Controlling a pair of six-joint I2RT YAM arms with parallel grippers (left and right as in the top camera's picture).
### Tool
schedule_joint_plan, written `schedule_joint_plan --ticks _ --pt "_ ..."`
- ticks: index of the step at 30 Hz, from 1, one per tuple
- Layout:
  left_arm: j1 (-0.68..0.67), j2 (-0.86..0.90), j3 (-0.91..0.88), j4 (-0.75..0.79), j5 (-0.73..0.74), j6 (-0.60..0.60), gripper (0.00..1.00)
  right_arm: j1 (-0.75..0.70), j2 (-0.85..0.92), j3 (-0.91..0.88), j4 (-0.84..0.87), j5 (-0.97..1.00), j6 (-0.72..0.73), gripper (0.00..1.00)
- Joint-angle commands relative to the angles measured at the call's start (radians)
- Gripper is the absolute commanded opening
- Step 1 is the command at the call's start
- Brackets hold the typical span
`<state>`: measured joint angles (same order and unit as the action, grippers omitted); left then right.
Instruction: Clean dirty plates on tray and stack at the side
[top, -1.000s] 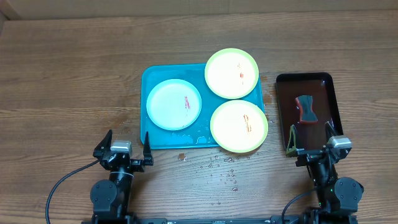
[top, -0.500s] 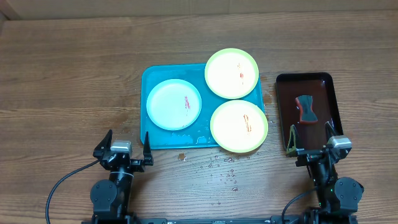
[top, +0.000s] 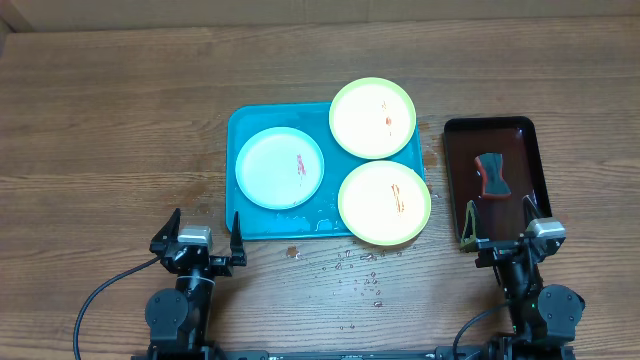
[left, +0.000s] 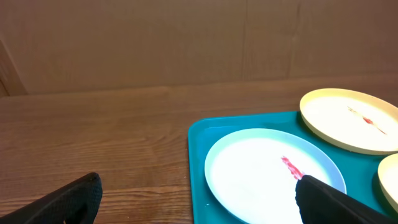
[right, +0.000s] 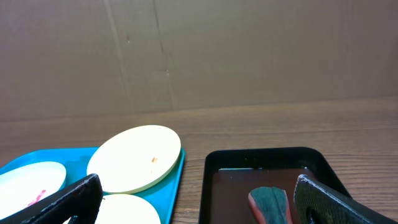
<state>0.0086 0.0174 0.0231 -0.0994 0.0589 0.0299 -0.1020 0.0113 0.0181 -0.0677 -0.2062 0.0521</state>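
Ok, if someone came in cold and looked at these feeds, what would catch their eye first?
Three red-smeared plates on the turquoise tray at mid-table: a blue-rimmed plate on its left, a far green-rimmed plate and a near green-rimmed plate on its right, both overlapping the rim. To the right sits a glossy dark tray with a red-and-grey sponge in it.
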Motion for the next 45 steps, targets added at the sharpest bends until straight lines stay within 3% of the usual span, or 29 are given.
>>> schedule_joint_plan --ticks 1,38,45 --pt "0.006 -0.013 -0.008 0.004 -0.006 0.019 1.0 0.006 -0.008 -0.01 0.008 -0.005 0.005 1.0" --pt "0.004 -0.013 -0.006 0.007 0.036 0.008 1.0 0.006 -0.003 -0.008 0.006 -0.081 0.005 1.0" --pt "0.004 0.021 0.04 0.002 0.096 0.008 1.0 0.006 0.103 0.069 -0.101 -0.085 0.005 1.0"
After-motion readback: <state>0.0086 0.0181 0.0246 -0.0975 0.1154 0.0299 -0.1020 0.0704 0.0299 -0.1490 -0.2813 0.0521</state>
